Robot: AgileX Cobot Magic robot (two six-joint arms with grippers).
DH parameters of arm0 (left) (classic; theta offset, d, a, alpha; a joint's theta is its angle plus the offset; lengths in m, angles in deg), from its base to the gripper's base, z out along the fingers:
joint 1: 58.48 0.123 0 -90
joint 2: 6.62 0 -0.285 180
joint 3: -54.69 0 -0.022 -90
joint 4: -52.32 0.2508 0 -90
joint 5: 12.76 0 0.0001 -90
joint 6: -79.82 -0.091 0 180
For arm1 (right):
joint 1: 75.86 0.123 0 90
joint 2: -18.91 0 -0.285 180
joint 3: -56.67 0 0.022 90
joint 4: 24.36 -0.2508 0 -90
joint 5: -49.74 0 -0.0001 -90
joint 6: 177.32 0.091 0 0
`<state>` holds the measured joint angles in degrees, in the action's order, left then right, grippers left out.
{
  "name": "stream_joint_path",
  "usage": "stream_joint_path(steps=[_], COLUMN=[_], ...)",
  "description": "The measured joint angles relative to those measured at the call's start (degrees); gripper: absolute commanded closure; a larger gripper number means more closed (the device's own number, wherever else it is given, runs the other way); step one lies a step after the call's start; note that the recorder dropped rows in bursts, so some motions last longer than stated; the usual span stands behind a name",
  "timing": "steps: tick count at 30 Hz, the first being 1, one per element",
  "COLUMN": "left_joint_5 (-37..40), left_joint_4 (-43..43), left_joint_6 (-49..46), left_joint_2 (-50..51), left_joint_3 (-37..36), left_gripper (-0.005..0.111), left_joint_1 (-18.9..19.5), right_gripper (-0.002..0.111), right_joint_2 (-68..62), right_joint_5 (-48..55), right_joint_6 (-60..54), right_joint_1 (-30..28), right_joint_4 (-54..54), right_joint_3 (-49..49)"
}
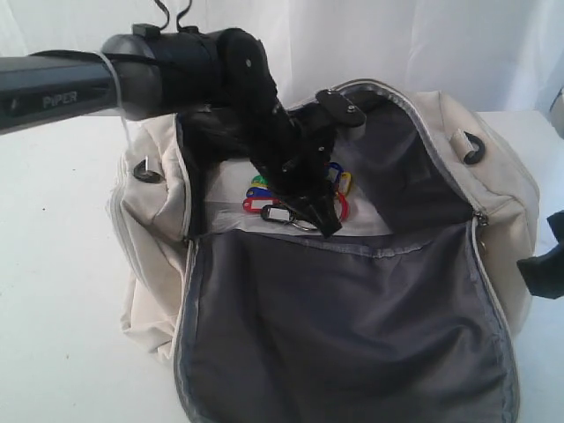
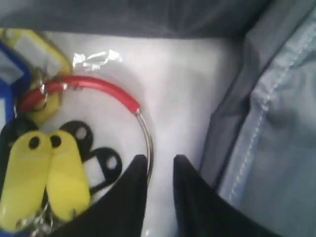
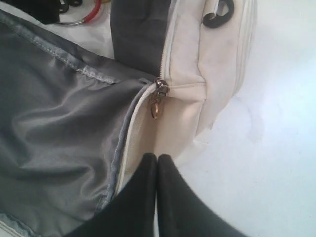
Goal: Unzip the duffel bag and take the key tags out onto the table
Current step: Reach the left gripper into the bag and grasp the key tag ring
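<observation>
The cream duffel bag (image 1: 154, 216) lies unzipped on the white table (image 1: 53, 282), its grey-lined flap (image 1: 344, 335) folded toward the front. The key tags (image 1: 263, 204) rest on the pale floor inside the bag. My left gripper (image 1: 319, 222) reaches down into the bag beside them. In the left wrist view it (image 2: 160, 163) is open by a narrow gap, with the bunch's metal ring (image 2: 148, 140) running along one fingertip (image 2: 137, 170) and yellow tags (image 2: 49, 173) to the side. My right gripper (image 3: 157, 159) is shut and empty outside the bag's end, near the zipper pull (image 3: 155, 109).
A black strap ring (image 1: 473, 146) sits on the bag's right end and another (image 1: 146, 173) on its left end. The bag's raised rear wall (image 1: 414, 141) stands behind the left gripper. Bare table (image 3: 276, 148) lies beside the right gripper.
</observation>
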<state>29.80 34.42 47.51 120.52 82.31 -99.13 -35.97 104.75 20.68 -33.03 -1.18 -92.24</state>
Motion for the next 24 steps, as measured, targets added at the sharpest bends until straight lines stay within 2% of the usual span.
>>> stream_joint_path(steps=[2,6,18,20,23,24], left_joint_5=[-6.0,-10.5,-10.7,-10.4,-9.9,-9.2], left_joint_4=[0.1,2.1,1.2,0.7,0.1,-0.5], left_joint_6=[1.5,5.0,8.2,8.6,9.1,9.2], left_joint_2=[1.2,2.5,5.6,5.8,5.7,5.7], left_joint_3=[0.1,0.3,0.9,0.9,1.0,1.1], left_gripper=[0.063,0.063,0.062,0.056,0.036,0.035], left_joint_1=[-1.1,-1.2,-1.2,-1.2,-1.3,-1.4], right_gripper=[0.108,0.108,0.108,0.108,0.108,0.108], right_joint_2=[1.2,1.9,2.2,2.2,2.2,2.2], right_joint_5=[0.0,0.0,-0.1,-0.1,-0.1,-0.1], right_joint_6=[0.4,1.1,2.4,2.4,2.5,2.5], right_joint_1=[0.0,0.0,0.0,0.0,0.0,0.0], right_joint_4=[0.2,1.1,1.5,1.5,1.5,1.5], right_joint_3=[0.0,0.0,0.0,0.0,0.0,0.0])
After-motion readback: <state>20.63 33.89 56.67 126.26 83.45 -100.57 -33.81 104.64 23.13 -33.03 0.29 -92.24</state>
